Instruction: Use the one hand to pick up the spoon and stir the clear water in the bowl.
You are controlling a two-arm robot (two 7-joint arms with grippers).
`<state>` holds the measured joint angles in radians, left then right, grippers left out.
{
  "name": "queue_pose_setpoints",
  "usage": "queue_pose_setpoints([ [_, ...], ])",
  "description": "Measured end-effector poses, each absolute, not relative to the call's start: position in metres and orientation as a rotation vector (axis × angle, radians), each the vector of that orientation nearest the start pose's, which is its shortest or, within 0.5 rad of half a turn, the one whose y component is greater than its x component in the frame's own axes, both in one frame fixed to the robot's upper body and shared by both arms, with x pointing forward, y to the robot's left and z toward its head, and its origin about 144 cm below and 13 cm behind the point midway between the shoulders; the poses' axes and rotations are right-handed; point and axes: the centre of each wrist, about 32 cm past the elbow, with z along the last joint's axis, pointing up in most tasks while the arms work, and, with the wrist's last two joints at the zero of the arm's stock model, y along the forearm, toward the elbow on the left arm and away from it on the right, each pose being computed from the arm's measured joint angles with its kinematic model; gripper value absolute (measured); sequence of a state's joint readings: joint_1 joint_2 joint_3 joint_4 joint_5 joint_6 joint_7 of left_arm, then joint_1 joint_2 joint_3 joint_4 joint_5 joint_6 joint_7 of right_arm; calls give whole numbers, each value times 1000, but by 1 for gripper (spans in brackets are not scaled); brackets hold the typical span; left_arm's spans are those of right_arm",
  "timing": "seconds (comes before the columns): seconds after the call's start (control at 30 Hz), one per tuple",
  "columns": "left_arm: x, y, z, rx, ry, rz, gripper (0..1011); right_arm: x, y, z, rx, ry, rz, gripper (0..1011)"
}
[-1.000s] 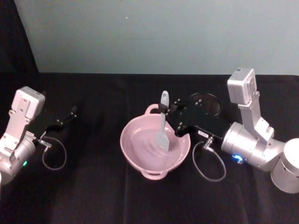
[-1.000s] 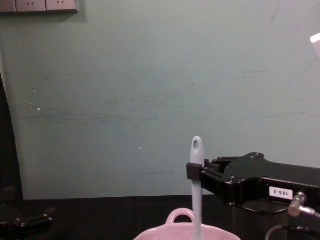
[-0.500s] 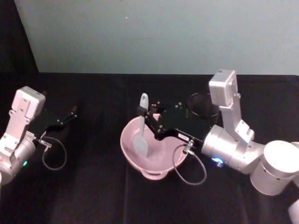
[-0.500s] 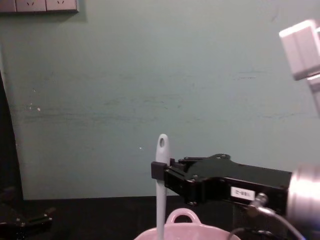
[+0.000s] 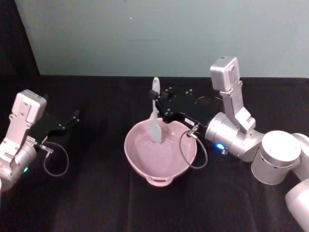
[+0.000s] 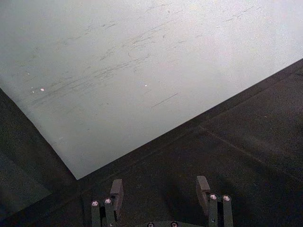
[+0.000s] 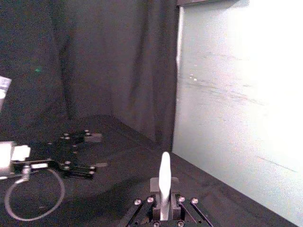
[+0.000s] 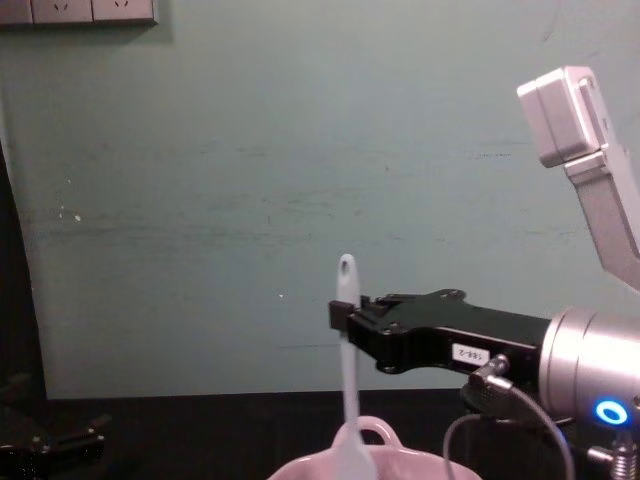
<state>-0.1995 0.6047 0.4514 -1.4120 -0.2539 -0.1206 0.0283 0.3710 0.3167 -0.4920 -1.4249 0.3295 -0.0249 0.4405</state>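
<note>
The left gripper (image 5: 74, 117) lay parked on the black table (image 5: 96, 203), at about 9 o'clock from the bowl (image 5: 130, 147) and well apart from it. In the left wrist view its two fingers (image 6: 116, 189) stood wide apart with nothing between them. A grey cable loop (image 5: 55, 162) lay just beside that arm.

The pink bowl sat near the middle of the table, one small loop handle (image 5: 159, 181) at its 6 o'clock. In the chest view another loop (image 8: 372, 431) rose from the far rim.

The spoon (image 5: 154, 112) stood almost upright over the bowl's 12 o'clock side. Its broad end dipped inside the bowl close to the far rim, and the end with the hole pointed up.

The right gripper (image 5: 162, 109) reached in level from about 2 o'clock of the bowl, above the rim. Its fingers were closed tight on the spoon's handle, a little below the hole, as the chest view showed (image 8: 340, 312). In the right wrist view the spoon (image 7: 164, 179) rose straight from between the pinched fingertips (image 7: 163, 208).
</note>
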Motion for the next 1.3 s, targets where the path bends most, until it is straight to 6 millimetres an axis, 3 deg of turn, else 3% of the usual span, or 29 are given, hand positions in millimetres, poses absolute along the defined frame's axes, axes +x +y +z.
queue_pose_setpoints([
  [0.37,489,310,1140,304,-285,1248,1011,534,-216,1197,-56,-149,-776,125],
  [0.63,489,310,1140,304,-285,1248,1011,515,-230,1200,-53,-116,-725,125],
  [0.93,489,310,1140,304,-285,1248,1011,493,-222,1205,-21,-80,-622,125],
  [1.3,489,310,1140,304,-285,1248,1011,498,-200,1205,13,-46,-566,125],
])
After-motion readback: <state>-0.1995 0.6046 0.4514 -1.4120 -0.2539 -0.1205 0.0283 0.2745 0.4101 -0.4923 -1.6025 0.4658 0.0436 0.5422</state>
